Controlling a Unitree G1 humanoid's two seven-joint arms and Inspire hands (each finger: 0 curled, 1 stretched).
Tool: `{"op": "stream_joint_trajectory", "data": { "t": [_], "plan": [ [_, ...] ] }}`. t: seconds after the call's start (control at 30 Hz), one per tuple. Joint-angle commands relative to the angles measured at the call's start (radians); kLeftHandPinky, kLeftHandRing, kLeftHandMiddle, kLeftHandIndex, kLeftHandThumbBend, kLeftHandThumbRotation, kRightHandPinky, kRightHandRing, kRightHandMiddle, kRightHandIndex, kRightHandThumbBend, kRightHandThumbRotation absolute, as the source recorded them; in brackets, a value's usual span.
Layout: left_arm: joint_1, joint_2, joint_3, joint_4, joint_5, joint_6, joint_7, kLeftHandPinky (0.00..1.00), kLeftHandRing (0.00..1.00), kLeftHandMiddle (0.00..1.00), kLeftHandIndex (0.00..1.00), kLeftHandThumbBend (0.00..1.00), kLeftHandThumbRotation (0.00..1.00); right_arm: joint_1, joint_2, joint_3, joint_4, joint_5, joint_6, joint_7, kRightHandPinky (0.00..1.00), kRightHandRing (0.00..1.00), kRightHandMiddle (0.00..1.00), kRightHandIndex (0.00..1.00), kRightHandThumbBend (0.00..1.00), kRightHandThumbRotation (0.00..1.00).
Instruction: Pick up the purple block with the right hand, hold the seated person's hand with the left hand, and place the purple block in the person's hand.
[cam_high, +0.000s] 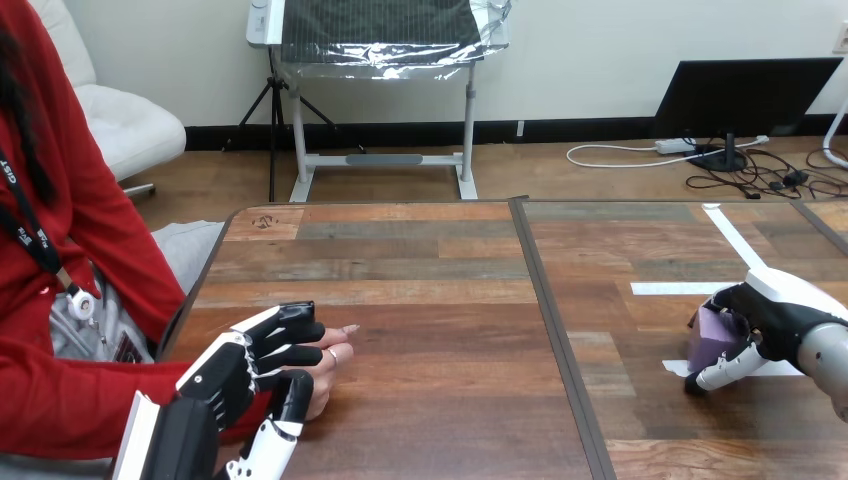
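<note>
1. Sitting on the right part of the table (430, 290), one purple block (712, 335) is seen, well away from the person.
2. The block is enclosed by the right hand (775, 320), which comes in from the right edge. Its fingers (725, 370) are curled round the block's far side, and its palm is set against the block's right side.
3. Whether the block is lifted off the table or resting on it cannot be told. Its lower edge is seen just at the wood.
4. Three strips of white tape (735, 238) are counted on the wood round the block. One slanted strip lies beyond it, one level strip lies just beyond it to the left, and one lies at its near edge under the thumb.
5. A dark seam (545, 300) is seen running from far to near across the table, left of the block.
6. Far to the left, near the table's left edge, one person's hand (325, 365) is laid on the wood, with its fingertips pointed right.
7. The left hand (235, 375) is held open over the person's hand. Its fingers are held above it, and its thumb is held toward the near side.
8. Two robot hands are counted in all, well apart, one at each side of the seam.
</note>
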Motion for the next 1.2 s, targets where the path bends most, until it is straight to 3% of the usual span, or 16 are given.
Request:
{"op": "stream_joint_trajectory", "data": {
  "t": [0.0,0.3,0.53,0.97,1.17],
  "plan": [
    [-0.035,-0.008,0.011,-0.048,0.006,-0.018,0.009,0.61,0.69,0.73,0.75,0.31,0.62,-0.071,0.017,0.005,-0.002,0.001,-0.019,-0.013,0.61,0.63,0.67,0.69,0.71,0.0],
    [-0.039,-0.007,0.011,-0.042,0.006,-0.025,0.013,0.61,0.69,0.73,0.75,0.31,0.63,-0.073,0.022,-0.008,-0.001,0.011,0.0,-0.031,0.74,0.67,0.65,0.63,0.69,0.0],
    [-0.039,-0.008,0.012,-0.042,0.008,-0.024,0.015,0.6,0.69,0.73,0.74,0.31,0.63,-0.071,0.02,-0.002,-0.002,0.004,-0.016,-0.055,0.78,0.66,0.63,0.6,0.69,0.0],
    [-0.041,-0.01,0.01,-0.046,0.014,-0.025,0.018,0.6,0.69,0.73,0.74,0.29,0.63,-0.064,0.022,-0.032,0.0,0.036,-0.024,-0.068,0.59,0.54,0.56,0.54,0.75,0.0],
    [-0.04,-0.012,0.006,-0.047,0.012,-0.018,0.019,0.6,0.69,0.73,0.74,0.3,0.64,-0.065,0.02,-0.026,-0.001,0.036,-0.027,-0.067,0.54,0.51,0.54,0.52,0.76,0.0]
  ]
}}
